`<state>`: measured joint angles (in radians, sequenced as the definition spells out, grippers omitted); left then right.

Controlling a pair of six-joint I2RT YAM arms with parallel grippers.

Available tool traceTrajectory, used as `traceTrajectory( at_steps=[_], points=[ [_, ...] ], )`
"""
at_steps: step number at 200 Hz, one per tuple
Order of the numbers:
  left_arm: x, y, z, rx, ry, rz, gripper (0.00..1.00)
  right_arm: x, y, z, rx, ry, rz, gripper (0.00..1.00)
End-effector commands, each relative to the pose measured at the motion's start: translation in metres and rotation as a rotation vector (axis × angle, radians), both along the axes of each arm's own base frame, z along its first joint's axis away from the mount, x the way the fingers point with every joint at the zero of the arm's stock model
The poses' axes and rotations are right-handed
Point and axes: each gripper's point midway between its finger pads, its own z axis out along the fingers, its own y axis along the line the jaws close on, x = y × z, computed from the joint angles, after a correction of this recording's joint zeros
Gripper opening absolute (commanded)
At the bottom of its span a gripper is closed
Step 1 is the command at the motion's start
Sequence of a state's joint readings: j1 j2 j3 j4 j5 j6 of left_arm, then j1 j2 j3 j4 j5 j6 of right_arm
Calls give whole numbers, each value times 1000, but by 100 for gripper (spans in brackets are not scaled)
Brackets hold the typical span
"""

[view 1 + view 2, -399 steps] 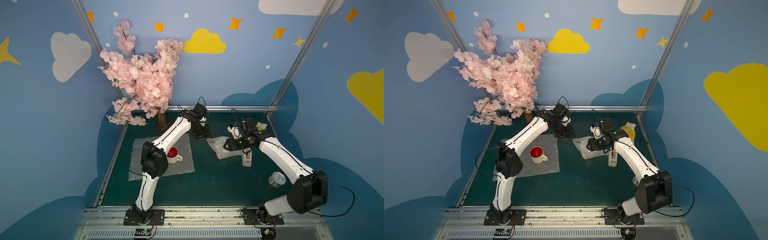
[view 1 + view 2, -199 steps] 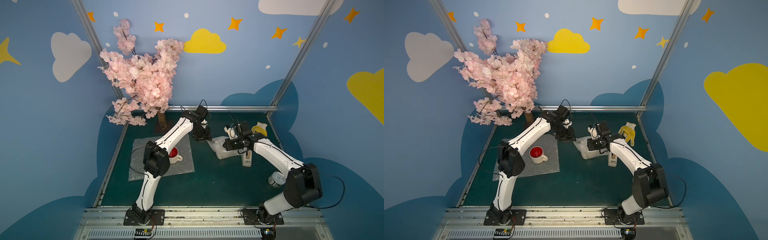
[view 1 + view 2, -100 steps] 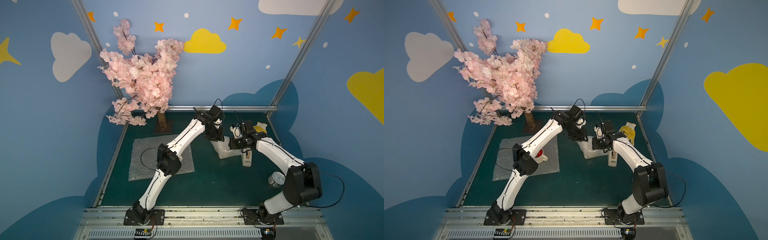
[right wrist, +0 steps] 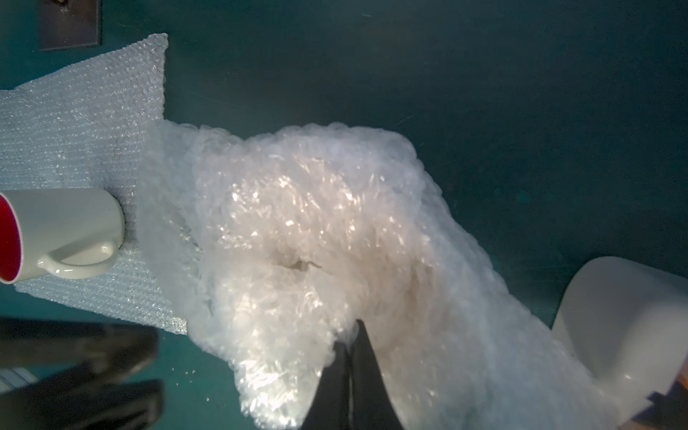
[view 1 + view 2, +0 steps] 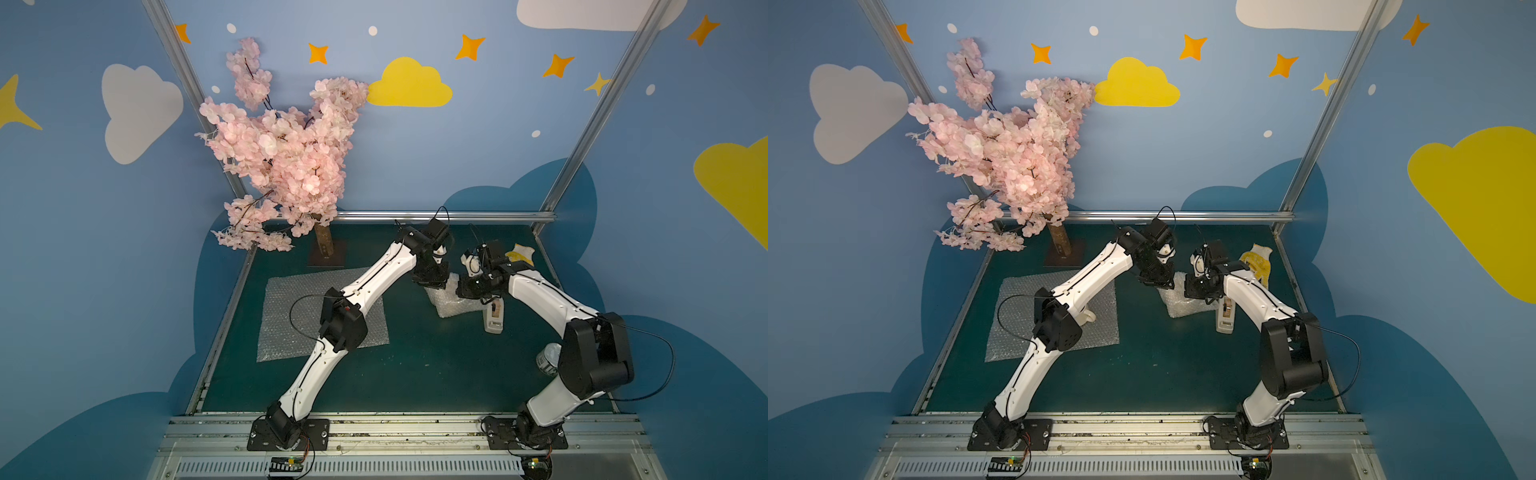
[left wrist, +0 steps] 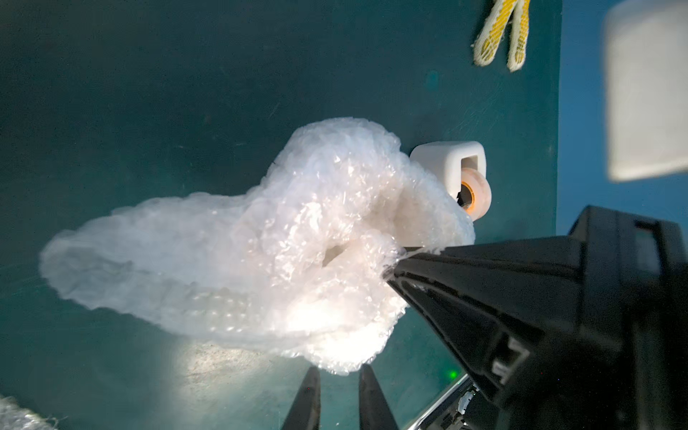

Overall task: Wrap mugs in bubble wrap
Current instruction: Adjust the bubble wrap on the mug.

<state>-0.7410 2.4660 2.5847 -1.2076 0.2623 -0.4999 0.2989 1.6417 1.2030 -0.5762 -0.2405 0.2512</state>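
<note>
Left arm moved in closer to crumpled translucent bubble-wrap bundle [image 5: 453, 305] at table centre; right arm barely shifted. Both grippers now at bundle, likely closing wrap round cream mug inside (mug itself hidden). Right gripper [image 4: 352, 348]: fingers pinched tight on bundle edge. Left gripper [image 6: 337, 376]: fingers narrow-gapped, closing at bundle rim; grip not confirmed. Red-lined cream ceramic mug [image 4: 56, 238] upright on flat sheet, unwrapped, next job. White tape dispenser [image 6: 458, 175] touching bundle.
</note>
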Motion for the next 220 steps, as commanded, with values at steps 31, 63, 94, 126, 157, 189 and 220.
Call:
traceTrajectory(
  at_steps=[31, 63, 94, 126, 157, 189, 220],
  points=[
    [-3, -19, -10, -26, -4, -23, 14, 2, -2, 1, 19, 76, -45, 1],
    [4, -25, -22, -28, -8, -2, 15, 3, -1, 2, 34, 79, -49, 3],
    [16, -29, -34, -24, -26, 29, 15, 2, -1, 1, 43, 96, -50, 4],
    [26, -25, -45, 3, -42, 65, 15, 1, -1, 4, 57, 87, -51, 7],
    [27, -24, -44, 6, -53, 68, 15, -2, -5, 9, 42, 80, -57, 13],
    [27, -25, -42, 0, -54, 67, 15, -7, -17, 32, 41, 4, -99, 20],
    [27, -25, -44, 4, -53, 63, 15, -10, -15, 58, 104, -67, -102, 21]
  ],
)
